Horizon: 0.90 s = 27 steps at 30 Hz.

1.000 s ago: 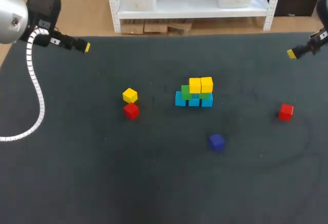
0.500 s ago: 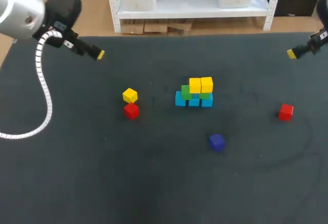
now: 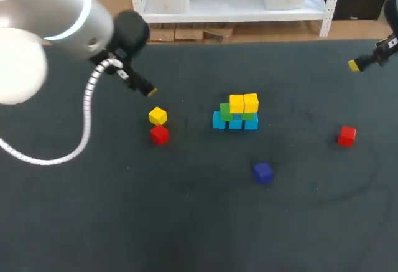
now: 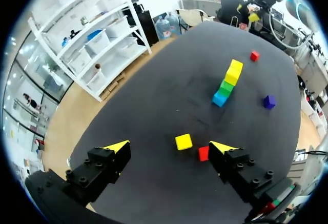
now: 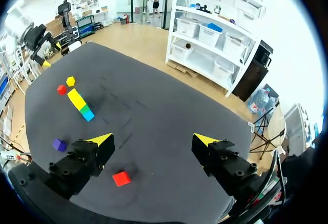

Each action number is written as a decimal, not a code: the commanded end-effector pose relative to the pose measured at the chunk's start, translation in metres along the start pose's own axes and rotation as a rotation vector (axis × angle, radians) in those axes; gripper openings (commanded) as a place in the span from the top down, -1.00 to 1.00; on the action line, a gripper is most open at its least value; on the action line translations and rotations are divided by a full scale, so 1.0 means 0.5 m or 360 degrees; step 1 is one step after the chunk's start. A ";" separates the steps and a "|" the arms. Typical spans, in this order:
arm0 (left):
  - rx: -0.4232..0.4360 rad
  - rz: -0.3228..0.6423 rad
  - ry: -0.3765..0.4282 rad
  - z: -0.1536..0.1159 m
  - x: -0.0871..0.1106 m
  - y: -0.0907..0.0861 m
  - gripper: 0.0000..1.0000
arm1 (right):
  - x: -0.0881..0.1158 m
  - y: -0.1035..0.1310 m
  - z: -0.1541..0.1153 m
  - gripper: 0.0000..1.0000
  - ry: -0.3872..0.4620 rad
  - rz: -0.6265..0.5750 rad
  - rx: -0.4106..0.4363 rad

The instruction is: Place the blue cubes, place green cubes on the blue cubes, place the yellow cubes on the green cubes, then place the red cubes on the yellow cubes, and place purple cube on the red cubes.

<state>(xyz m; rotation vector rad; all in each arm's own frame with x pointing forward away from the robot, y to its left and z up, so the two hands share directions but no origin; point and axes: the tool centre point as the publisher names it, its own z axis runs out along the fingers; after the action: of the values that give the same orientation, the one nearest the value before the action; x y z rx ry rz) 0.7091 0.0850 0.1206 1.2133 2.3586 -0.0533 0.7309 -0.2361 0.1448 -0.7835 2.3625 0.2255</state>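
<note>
Cube (image 4: pixel 183 141), yellow, ahead of left jaws

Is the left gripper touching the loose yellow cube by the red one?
Apart. The left wrist view shows the yellow cube lying on the table ahead of the open left gripper, with bare surface between it and both fingers.

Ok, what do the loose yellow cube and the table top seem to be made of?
Yellow cube: probably painted wood or hard plastic; crisp edges, flat even colour, little shine. Table top: looks like dark matte cloth or felt; no glare, faint rub marks.
</note>
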 end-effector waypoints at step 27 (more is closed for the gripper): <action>0.0107 -0.0115 0.0537 0.128 0.003 -0.034 -1.00 | 0.000 0.000 -0.002 -1.00 0.0002 0.0000 0.0000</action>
<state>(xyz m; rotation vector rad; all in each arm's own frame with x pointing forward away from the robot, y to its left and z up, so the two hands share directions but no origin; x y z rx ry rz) 0.7219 0.0565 0.0677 1.2633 2.7049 0.0645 0.7310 -0.2362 0.1448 -0.7837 2.3625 0.2257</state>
